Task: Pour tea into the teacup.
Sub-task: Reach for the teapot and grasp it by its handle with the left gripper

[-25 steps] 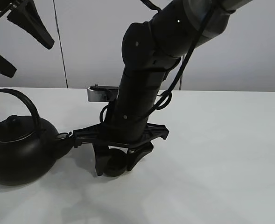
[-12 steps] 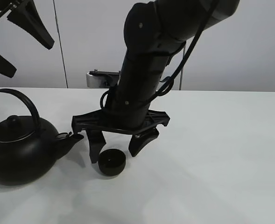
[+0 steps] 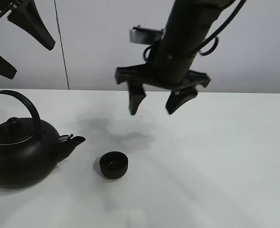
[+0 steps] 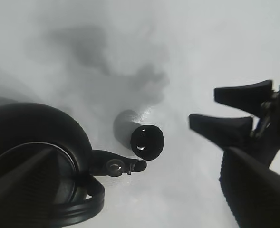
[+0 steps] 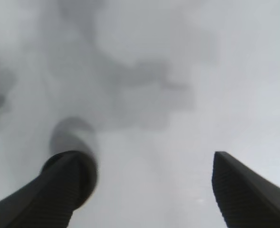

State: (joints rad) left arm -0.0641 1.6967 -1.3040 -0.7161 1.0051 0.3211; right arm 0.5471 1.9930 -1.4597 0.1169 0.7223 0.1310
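The small matte-black teacup point(image 3: 113, 165) stands upright on the white table, just right of the spout of the big black teapot point(image 3: 16, 152). My right gripper point(image 3: 152, 110) is open and empty, high above the table, up and to the right of the cup. My left gripper point(image 3: 33, 61) is open and empty, high at the far left above the teapot. The left wrist view shows the cup point(image 4: 147, 141) beside the teapot's spout point(image 4: 130, 166). In the right wrist view point(image 5: 144, 166) the cup point(image 5: 90, 171) is blurred and partly behind one finger.
The white tabletop point(image 3: 225, 156) stretches right and forward of the cup. A pale wall point(image 3: 254, 47) stands behind the table's back edge. The right arm's shadow lies on the table behind the cup.
My right gripper opened off the teacup, then rose high and moved right. The cup stays standing on the table. The left gripper and the teapot have not moved.
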